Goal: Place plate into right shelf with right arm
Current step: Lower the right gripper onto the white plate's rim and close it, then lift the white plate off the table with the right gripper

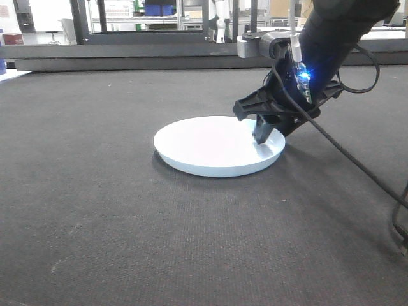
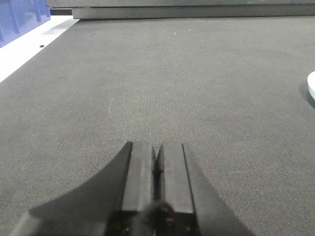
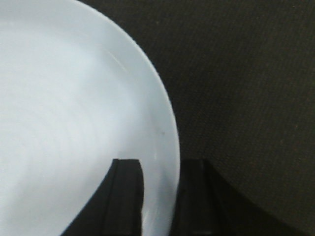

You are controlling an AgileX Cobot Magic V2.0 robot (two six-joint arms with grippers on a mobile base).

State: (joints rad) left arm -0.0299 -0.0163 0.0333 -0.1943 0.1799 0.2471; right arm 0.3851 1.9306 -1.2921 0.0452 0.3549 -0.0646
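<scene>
Exterior front-facing view.

**Plate** [image 1: 210, 145]: round, shallow, pale blue-white. It is smooth and faintly glossy, with a low rounded rim. It lies flat on the mat [image 1: 95, 217].

**Mat:** dark grey woven fabric, finely ribbed and matte. It is bare in front of the plate and to the plate's left in this view. Behind the plate it runs bare to a dark rail [image 1: 127, 62] along the far edge.

**Right gripper** [image 1: 271, 135]: black, angular and hard-surfaced. It is tilted down onto the plate's right rim, with a blue light [image 1: 305, 75] glowing above it on the wrist. A black cable [image 1: 357, 167] trails over the mat to the right of the plate.

Right wrist-mounted view.

**Right gripper** [image 3: 158, 199]: the two flat black fingers stand apart and straddle the plate [image 3: 69, 113] rim. One finger [image 3: 125, 196] is over the white surface. The other is just outside the rim, over the mat [image 3: 246, 73]. It cannot be told whether they press on the rim or merely bracket it.

Left wrist-mounted view.

**Left gripper** [image 2: 157, 167]: square black fingers pressed flat together with nothing between them, low over the mat [image 2: 172, 73]. It sits well apart from the plate [image 2: 311, 83], of which only a sliver of rim shows at the right border. The open mat on the side away from the plate ends at a white strip [image 2: 24, 51], with a blue crate [image 2: 19, 19] beyond.
</scene>
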